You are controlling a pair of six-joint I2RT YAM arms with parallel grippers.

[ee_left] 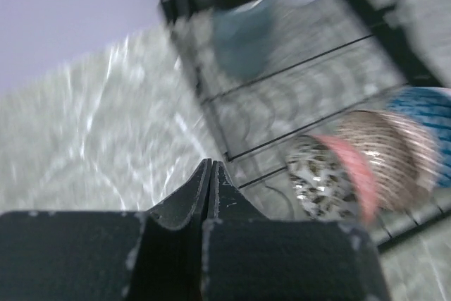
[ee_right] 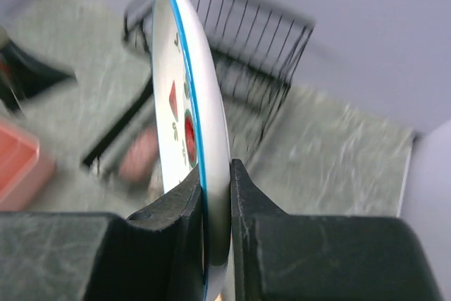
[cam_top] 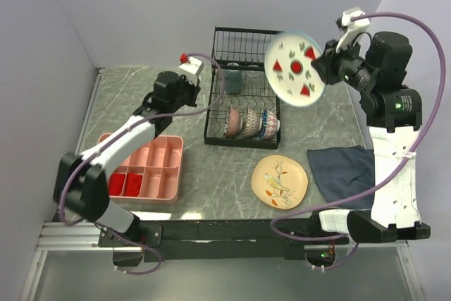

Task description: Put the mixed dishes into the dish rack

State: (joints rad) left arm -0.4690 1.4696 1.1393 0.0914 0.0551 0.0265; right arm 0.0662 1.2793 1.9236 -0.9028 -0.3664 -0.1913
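The black wire dish rack point(cam_top: 243, 54) stands at the back middle of the table. Three small bowls stand on edge in its front slots: one with a pink rim point(cam_top: 235, 122), a pinkish-brown one point(cam_top: 251, 123) and a blue patterned one point(cam_top: 270, 123). My right gripper point(cam_top: 323, 65) is shut on the rim of the white watermelon plate point(cam_top: 296, 68) and holds it in the air over the rack's right side. In the right wrist view the plate point(ee_right: 190, 103) stands edge-on between the jaws. The tan plate point(cam_top: 280, 181) lies flat in front of the rack. My left gripper point(cam_top: 189, 95) is shut and empty, left of the rack.
A pink compartment tray point(cam_top: 158, 153) with red pieces lies at the front left. A dark blue-grey cloth point(cam_top: 343, 170) lies at the front right. A teal cup point(ee_left: 243, 37) stands in the rack's back part. Walls close the table at the back and both sides.
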